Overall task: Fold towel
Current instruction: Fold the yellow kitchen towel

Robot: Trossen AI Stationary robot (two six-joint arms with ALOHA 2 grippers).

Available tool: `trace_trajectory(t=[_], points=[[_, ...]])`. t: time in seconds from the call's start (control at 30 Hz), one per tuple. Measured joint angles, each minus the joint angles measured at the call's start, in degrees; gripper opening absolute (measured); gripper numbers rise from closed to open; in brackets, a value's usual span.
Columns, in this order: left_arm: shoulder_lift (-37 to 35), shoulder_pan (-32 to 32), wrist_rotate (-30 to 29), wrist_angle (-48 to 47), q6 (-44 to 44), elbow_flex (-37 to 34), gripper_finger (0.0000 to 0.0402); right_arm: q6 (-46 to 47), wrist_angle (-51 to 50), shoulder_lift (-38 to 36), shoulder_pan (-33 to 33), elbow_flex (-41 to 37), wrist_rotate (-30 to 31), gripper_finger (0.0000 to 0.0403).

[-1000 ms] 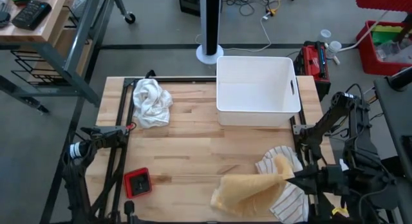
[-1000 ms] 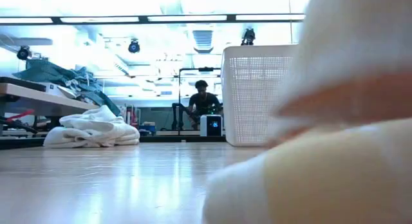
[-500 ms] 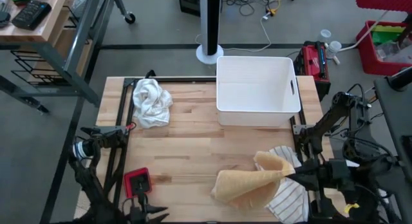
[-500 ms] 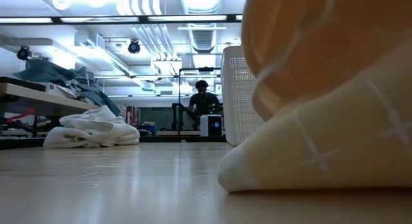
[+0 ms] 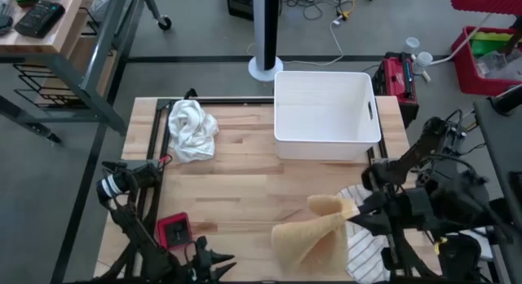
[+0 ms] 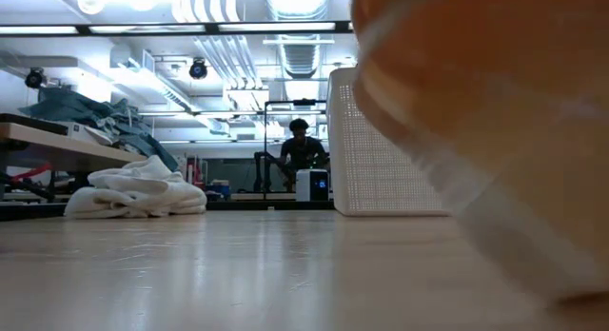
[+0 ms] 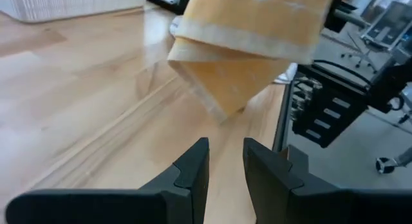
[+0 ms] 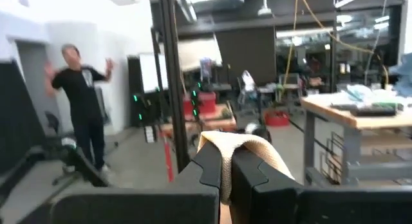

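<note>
A yellow towel (image 5: 314,235) with pale stripes hangs in a drooping fold near the table's near right corner; my right gripper (image 5: 352,214) is shut on it. The towel fills the right of the low view (image 6: 476,122) and shows in the left wrist view (image 7: 251,50). Its low end (image 7: 222,111) reaches down to about the tabletop. My left gripper (image 7: 225,163) stands low at the table's near edge (image 5: 216,264), left of the towel, pointing at it, its fingers a little apart with nothing between them. My right gripper pinches a folded-over edge of the yellow towel (image 8: 239,145) between its two fingers. The cloth drapes over the fingertips. The fingers come from the table's right side, about level. The held end is lifted and the rest hangs slack below it toward the table.
A white striped towel (image 5: 365,250) lies under and to the right of the yellow one. A crumpled white towel (image 5: 192,129) lies at the far left. A white bin (image 5: 326,113) stands at the far edge. A small red device (image 5: 174,231) sits near the left gripper. A person (image 8: 80,102) stands beyond the table.
My right gripper has risen and gone toward the table's left, drawing the yellow towel's held end up, so more of the towel hangs clear. My left gripper has swung in low along the near edge toward the towel.
</note>
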Motion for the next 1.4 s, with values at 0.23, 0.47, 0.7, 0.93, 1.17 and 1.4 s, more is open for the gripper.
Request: trace_trajectory(t=[0.23,0.47,0.7,0.93,1.17,1.4], points=[[-0.1,3.5,-6.0,4.1,12.4,4.7,0.0087,-0.2,5.9,0.0,-5.5,0.0,-7.6,0.0000],[-0.1,8.0,-5.6,4.2,13.2,8.0,0.0087,0.5,6.1,0.0,-7.3,0.0,-11.0,0.0000],[-0.1,10.2,-1.6,7.6,5.1,4.4,0.0092,0.3,6.0,0.0,-7.3,0.0,-11.1,0.0000],[-0.1,10.7,-2.2,26.3,9.2,-1.6,0.0131,-0.2,5.5,0.0,-7.3,0.0,-11.1,0.0000],[-0.1,12.6,1.0,39.9,16.6,-5.6,0.0161,-0.1,6.1,0.0,-7.3,0.0,-11.1,0.0000],[-0.1,14.5,6.1,42.4,22.5,-3.8,0.0174,-3.4,10.2,0.0,-8.3,0.0,-12.5,0.0000]])
